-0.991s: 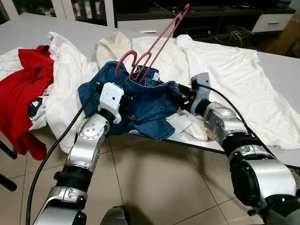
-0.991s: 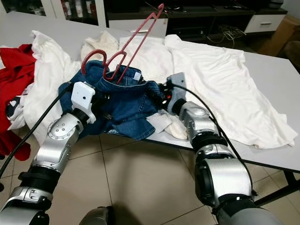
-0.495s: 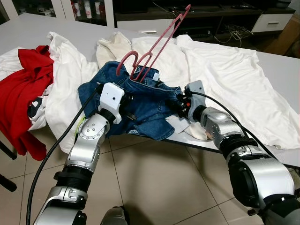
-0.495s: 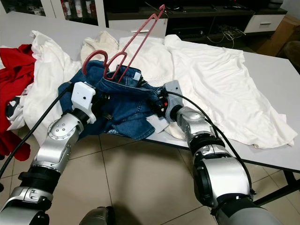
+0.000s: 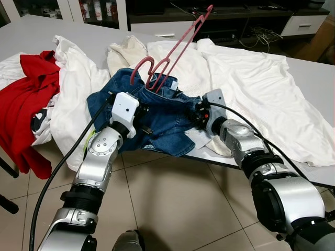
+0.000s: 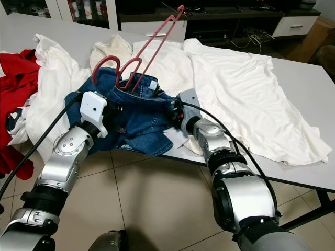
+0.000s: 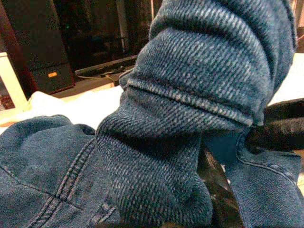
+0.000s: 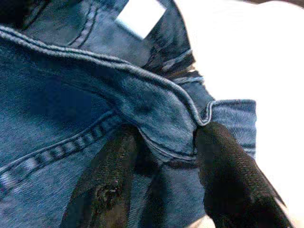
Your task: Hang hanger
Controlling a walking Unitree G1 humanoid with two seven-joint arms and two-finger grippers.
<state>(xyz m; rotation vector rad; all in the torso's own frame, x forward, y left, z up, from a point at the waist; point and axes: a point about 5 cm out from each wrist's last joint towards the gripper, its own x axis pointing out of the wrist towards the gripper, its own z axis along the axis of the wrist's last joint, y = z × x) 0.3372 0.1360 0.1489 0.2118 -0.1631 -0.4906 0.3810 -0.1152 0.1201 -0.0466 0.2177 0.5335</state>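
red garment (image 5: 31, 99) sits at the table's far left, then a heap of white clothes (image 5: 73, 89) draped over the table (image 5: 314, 73) edge, none of it in play. left gripper (image 5: 140, 116) is buried in the left side of the denim garment (image 5: 162, 117); in the left wrist view the denim bulges over the black finger, looks like it's pinching a fold, likely to anchor that side so the cloth doesn't slide off the edge. the pink hanger (image 5: 172, 49) is the task's thing: its lower end sits down inside the denim's waist opening by the white label, hook curling just left of that, one long arm sticking up and back over the white shirts, so it's propped by the cloth, not held by either gripper. right gripper (image 5: 198, 114) is at the denim's right edge; the right wrist view shows its two black fingers (image 8: 228, 185) a little apart with the waistband hem between them, not yet closed on the seam. a gripper at each side reads as getting set to spread the waist to seat the hanger. big white shirt (image 5: 261, 89) lies flat on the right. hanging already under way, my guess.
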